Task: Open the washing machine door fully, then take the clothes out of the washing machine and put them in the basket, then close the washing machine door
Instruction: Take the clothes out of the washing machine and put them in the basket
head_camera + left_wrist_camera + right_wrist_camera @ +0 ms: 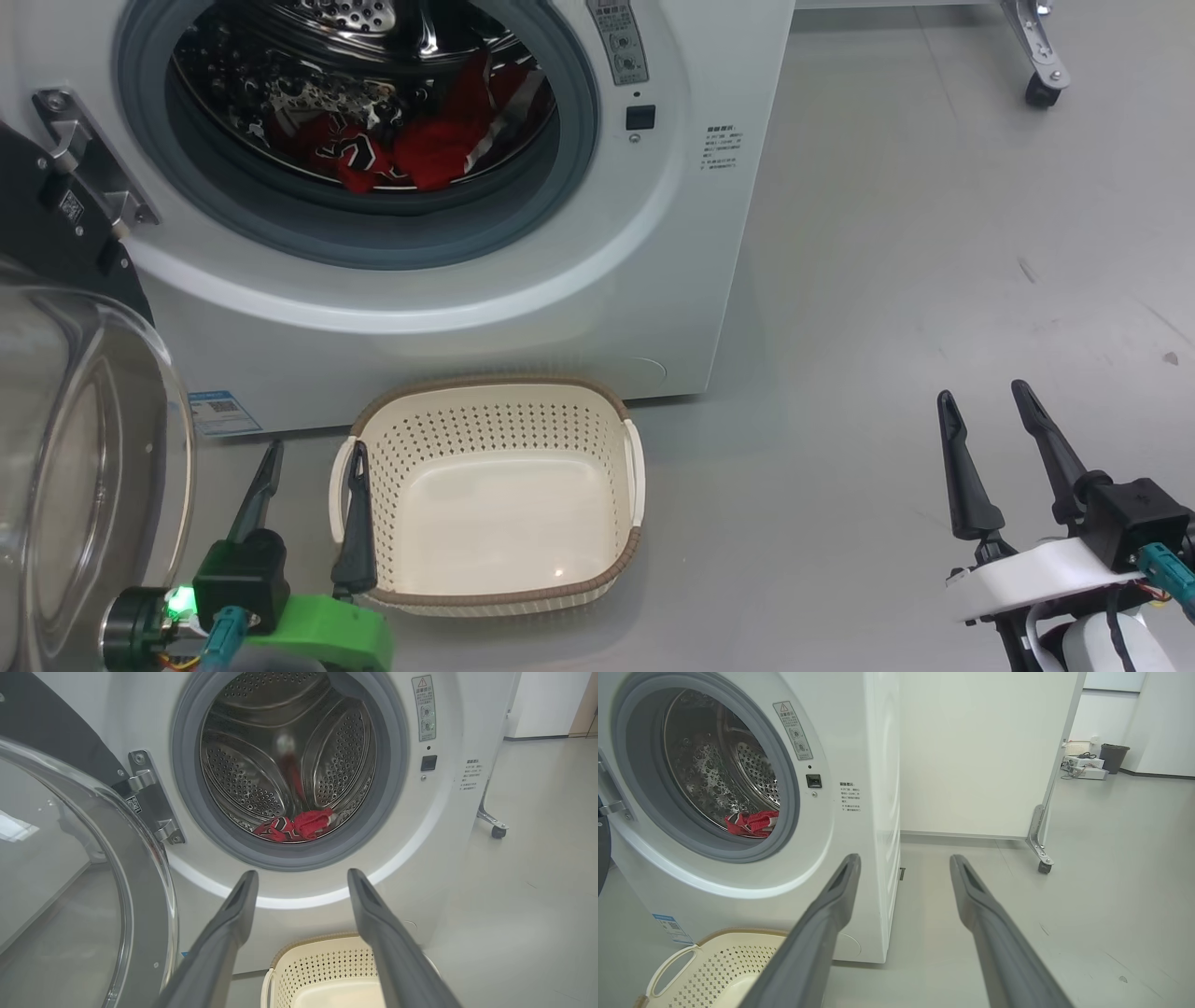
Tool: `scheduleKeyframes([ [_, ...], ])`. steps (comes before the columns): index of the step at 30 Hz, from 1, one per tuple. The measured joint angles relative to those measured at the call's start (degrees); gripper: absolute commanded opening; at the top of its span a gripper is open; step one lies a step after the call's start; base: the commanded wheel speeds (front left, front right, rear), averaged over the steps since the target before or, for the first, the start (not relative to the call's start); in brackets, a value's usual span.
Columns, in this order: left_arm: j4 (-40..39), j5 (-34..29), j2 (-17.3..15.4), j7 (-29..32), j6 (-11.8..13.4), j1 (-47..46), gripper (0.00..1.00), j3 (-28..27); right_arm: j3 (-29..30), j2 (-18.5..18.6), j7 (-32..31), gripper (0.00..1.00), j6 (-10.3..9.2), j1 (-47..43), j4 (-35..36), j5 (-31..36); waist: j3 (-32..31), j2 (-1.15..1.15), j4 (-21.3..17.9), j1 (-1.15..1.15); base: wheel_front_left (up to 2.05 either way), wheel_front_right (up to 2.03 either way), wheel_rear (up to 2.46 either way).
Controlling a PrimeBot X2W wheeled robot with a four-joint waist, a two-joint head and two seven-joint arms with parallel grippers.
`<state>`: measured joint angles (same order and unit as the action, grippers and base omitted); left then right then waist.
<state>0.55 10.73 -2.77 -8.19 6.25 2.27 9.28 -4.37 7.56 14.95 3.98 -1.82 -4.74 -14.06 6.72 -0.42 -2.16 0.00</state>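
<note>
The washing machine door (89,467) is standing swung open on its metal hinge (89,159) at the left of the washing machine (709,233), clear glass bowl bulging toward the camera, black frame showing behind it; the machine is sitting white and boxy on the grey floor (934,280), grey rubber ring (373,233) framing the perforated steel drum (243,779), blue label sticker (222,413) low on its front; the clothes (411,149) are lying crumpled at the bottom of the drum, red fabric with white and dark bits, just behind the ring's lower lip; the basket (495,387) is sitting on the floor just in front of the machine, below the opening, cream with punched sides, brown rim, white side handles, its bare bottom showing; the left gripper (316,451) is hanging by the basket's left side, fingers spread wide and holding nothing, one finger (355,523) overlapping the left handle in the head view, contact cannot be told; the right gripper (984,394) is hovering over bare floor well right of the basket, fingers likewise spread wide, gripping nothing.
</note>
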Motion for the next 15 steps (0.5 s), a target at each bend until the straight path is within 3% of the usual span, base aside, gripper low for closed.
scheduleKeyframes([
  [15, -0.01, 0.03, 0.01, 0.04, 0.01, -0.01, 1.0, -0.07, 0.25, -0.29, 0.0, 1.0, 0.08, 0.15, -0.08, 0.0, 0.38, 0.0, 0.01, 0.0, 0.77, -0.77, 0.0],
])
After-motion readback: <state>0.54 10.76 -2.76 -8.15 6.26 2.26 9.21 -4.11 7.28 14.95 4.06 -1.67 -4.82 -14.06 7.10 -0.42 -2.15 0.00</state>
